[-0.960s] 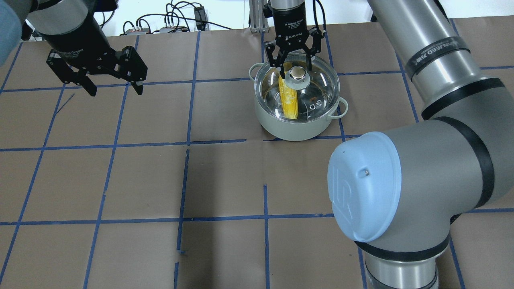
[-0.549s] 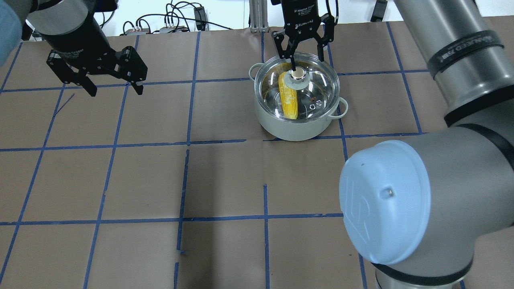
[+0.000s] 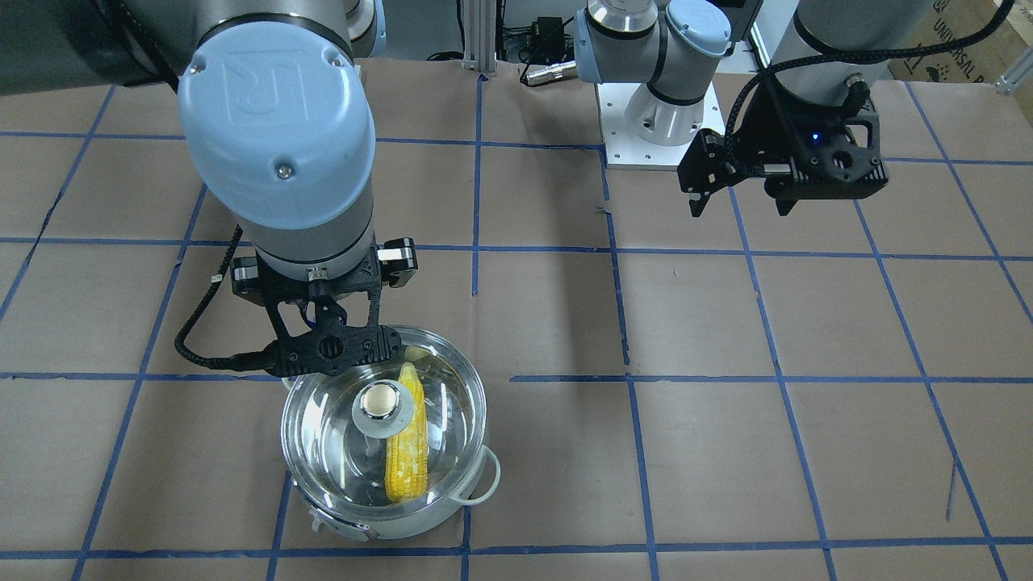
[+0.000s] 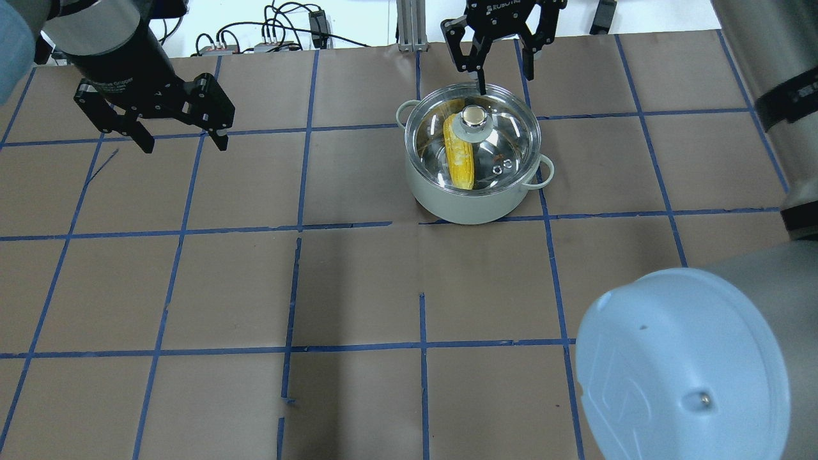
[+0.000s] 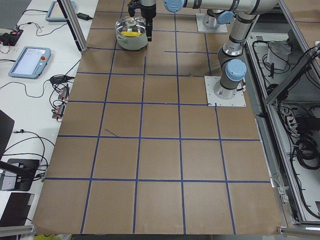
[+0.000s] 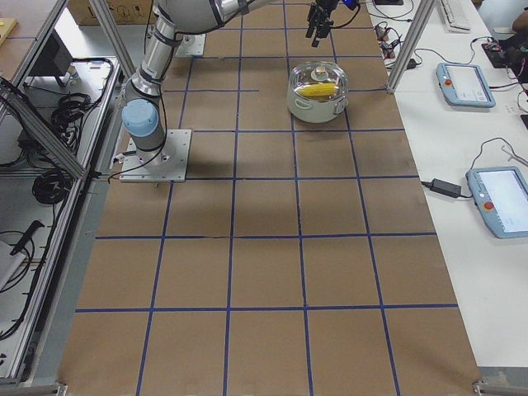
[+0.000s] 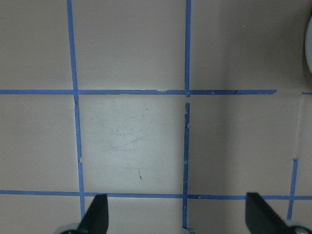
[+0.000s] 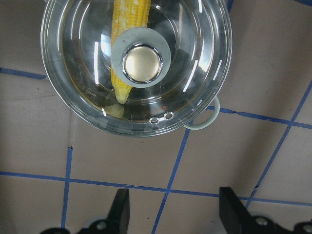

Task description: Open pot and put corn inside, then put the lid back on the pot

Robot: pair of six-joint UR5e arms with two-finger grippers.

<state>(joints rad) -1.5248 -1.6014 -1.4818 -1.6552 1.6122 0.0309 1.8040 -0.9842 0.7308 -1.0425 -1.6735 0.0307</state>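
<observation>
The knob (image 8: 142, 63) hides part of the corn (image 8: 130, 17), whose thick end the right wrist view crops.

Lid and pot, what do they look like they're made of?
Lid: probably clear glass; the corn shows through it, and it carries sharp glints. Pot: probably metal; mirror-like inside, pale satin outside, perhaps coated.

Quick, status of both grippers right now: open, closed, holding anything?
Left gripper: open, empty, far from the pot.
Right gripper: open, empty, clear of the lid.

"ROBOTIQ" on right end effector (image 4: 504, 78); "UNIVERSAL" on box (image 3: 956, 36)
</observation>
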